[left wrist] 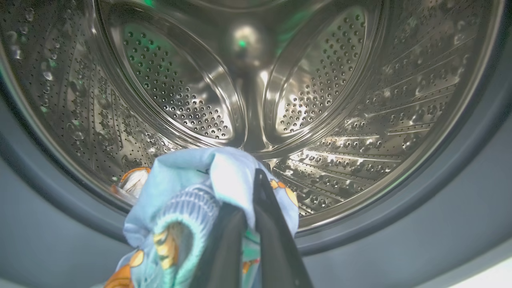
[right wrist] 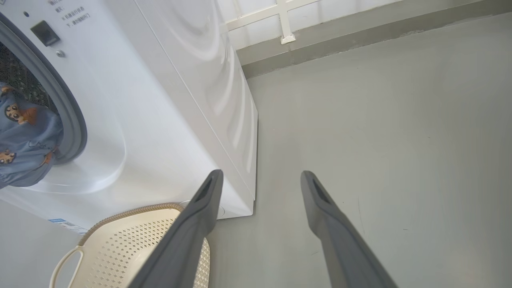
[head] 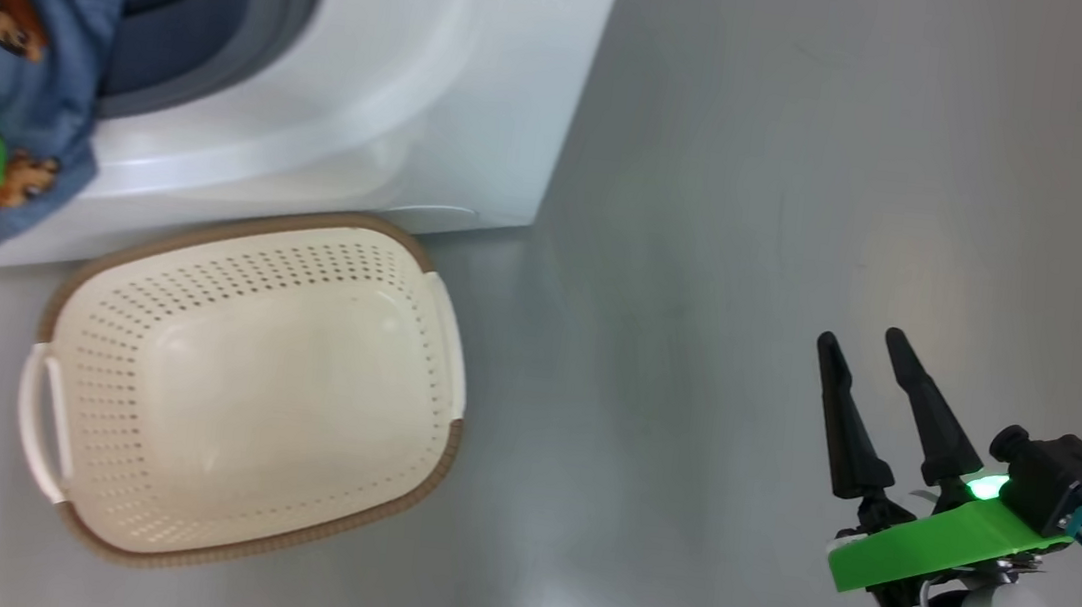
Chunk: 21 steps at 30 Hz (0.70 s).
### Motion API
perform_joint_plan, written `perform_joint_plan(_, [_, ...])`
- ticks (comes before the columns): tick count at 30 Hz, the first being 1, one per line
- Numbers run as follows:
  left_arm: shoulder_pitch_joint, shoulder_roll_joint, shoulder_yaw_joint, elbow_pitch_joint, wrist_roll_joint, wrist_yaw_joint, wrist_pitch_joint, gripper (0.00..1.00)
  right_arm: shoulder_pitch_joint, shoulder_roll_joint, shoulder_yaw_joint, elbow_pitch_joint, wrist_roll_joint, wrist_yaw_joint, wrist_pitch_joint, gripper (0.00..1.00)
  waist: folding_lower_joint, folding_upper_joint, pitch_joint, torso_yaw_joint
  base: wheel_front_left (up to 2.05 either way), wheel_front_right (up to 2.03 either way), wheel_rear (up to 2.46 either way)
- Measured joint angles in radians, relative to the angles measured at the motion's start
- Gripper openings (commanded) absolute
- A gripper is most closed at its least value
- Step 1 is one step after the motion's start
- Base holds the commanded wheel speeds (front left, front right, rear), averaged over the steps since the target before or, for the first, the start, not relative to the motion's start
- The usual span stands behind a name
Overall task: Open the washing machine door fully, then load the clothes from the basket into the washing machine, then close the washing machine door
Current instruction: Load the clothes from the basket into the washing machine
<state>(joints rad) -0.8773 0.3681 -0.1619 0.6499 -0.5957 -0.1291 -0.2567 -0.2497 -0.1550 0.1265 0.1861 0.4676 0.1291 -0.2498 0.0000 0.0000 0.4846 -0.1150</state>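
Note:
The white washing machine [head: 402, 98] stands with its mouth open; the door is out of view. My left gripper [left wrist: 256, 188] is shut on the light blue clothes [left wrist: 188, 200] and holds them at the grey gasket, facing the perforated steel drum [left wrist: 180, 84]. The same clothes [head: 34, 59] hang over the opening's lower lip in the head view and the clothes [right wrist: 24, 140] show at the far left of the right wrist view. The cream basket [head: 251, 384] sits on the floor before the machine with nothing in it. My right gripper [head: 863, 347] is open, well to the right above bare floor.
Grey floor [head: 811, 221] spreads to the right of the machine. A white railing post [right wrist: 286, 24] stands on a low kerb behind the machine. A small orange and white piece [left wrist: 134, 182] lies at the drum's lower left edge.

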Motion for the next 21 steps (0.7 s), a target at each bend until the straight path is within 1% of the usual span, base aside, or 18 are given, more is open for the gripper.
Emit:
perform_joint_plan(3, [-0.067,0.019,-0.04,0.068,-0.005,0.0,0.0,0.0,0.0,0.004,0.012,0.0,0.0,0.0,0.0,1.0,0.0,0.0,0.013,-0.022,0.0,0.0,0.0])
perform_joint_plan(8, [-0.167,0.044,-0.057,0.132,-0.031,0.0,0.0,0.0,-0.004,0.012,0.026,-0.001,0.0,0.0,0.0,1.0,0.0,0.0,0.03,-0.053,0.0,0.0,0.0])
perform_joint_plan(11, [-0.212,0.061,-0.049,0.119,-0.032,0.0,0.0,0.0,-0.007,0.014,0.027,-0.003,0.0,0.0,0.0,1.0,0.0,0.0,0.04,-0.065,0.0,0.0,0.0])
perform_joint_plan(14, [-0.235,0.074,-0.013,0.076,0.004,0.0,0.0,0.0,-0.021,0.018,0.027,-0.007,0.0,0.0,0.0,1.0,0.0,0.0,0.05,-0.074,0.0,0.0,0.0])
perform_joint_plan(18, [-0.235,0.078,0.043,0.029,0.048,0.0,0.0,0.0,-0.023,0.022,0.029,-0.009,0.0,0.0,0.0,1.0,0.0,0.0,0.057,-0.085,0.0,0.0,0.0])
perform_joint_plan(21, [-0.226,0.078,0.052,0.035,0.074,0.0,0.0,0.0,-0.023,0.024,0.036,-0.012,0.0,0.0,0.0,1.0,-0.0001,0.0,0.063,-0.089,0.0,0.0,0.0])
